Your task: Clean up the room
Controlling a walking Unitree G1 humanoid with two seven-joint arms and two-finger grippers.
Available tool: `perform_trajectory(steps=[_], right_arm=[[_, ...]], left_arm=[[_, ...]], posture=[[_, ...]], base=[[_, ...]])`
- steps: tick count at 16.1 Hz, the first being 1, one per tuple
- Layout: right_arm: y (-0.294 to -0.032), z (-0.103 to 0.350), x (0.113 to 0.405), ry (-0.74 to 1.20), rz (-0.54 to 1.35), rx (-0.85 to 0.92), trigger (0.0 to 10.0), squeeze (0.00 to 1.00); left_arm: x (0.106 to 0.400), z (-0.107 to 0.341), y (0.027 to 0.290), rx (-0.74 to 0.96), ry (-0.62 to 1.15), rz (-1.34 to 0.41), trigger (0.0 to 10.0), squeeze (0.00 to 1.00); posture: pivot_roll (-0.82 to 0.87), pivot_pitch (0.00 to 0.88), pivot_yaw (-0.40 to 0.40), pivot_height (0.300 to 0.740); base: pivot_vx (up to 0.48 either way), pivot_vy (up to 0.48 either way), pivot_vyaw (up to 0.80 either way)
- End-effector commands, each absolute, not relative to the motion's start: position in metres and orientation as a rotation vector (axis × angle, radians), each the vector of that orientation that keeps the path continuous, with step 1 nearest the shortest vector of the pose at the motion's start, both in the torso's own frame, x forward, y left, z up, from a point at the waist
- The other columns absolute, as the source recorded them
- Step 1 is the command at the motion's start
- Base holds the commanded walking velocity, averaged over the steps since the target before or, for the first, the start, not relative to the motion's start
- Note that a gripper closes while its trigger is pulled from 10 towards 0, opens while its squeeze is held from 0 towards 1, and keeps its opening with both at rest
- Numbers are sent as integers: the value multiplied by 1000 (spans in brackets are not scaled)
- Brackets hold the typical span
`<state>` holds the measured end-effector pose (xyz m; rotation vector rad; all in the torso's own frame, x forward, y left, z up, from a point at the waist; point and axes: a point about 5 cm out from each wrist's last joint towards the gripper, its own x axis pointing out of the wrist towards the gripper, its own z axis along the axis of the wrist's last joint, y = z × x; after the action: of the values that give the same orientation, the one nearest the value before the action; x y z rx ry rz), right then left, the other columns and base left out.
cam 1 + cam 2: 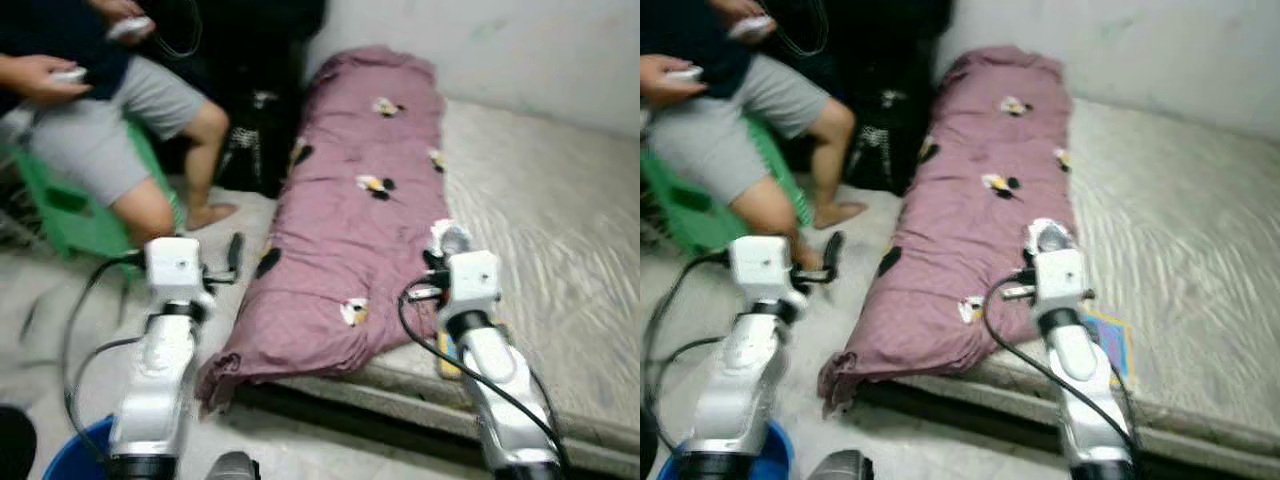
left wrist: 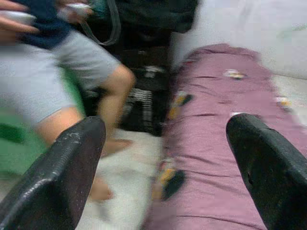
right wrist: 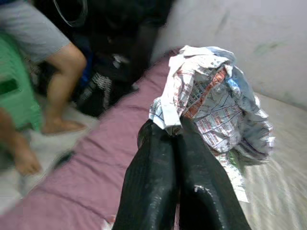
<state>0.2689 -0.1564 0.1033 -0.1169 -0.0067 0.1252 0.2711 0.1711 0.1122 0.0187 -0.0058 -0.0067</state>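
Crumpled paper (image 3: 211,96), printed in red and blue, sat pinched between the closed black fingers of the right gripper (image 3: 173,136). In the head views that gripper (image 1: 1048,238) sat right of centre, over the right edge of a long mauve quilt (image 1: 350,200) with small flower prints. The quilt ran from the upper middle of the frame down to lower centre, lying along the left side of a pale mattress (image 1: 560,220) that took up the right half. The left gripper (image 1: 234,255) was held out at centre left, over the floor beside the quilt, its fingers (image 2: 67,158) spread wide with nothing between them. A person (image 1: 110,110) in grey shorts sat on a green stool (image 1: 60,215) at the upper left. A blue bucket rim (image 1: 75,455) showed at the lower left corner.
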Motion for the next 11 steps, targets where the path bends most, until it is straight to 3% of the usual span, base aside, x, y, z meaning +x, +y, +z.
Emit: perform_trajectory(steps=[1,11], right_arm=[[-164,104,268,-4,109,-133,10000,0],[-162,103,269,-4,128,-129,10000,0]], left_arm=[[269,113,168,20,-10,-19,10000,0],[263,108,179,64,7,-18,10000,0]], posture=[[-19,0,-95,740],[-12,0,-94,740]], base=[[0,0,800],[0,0,800]])
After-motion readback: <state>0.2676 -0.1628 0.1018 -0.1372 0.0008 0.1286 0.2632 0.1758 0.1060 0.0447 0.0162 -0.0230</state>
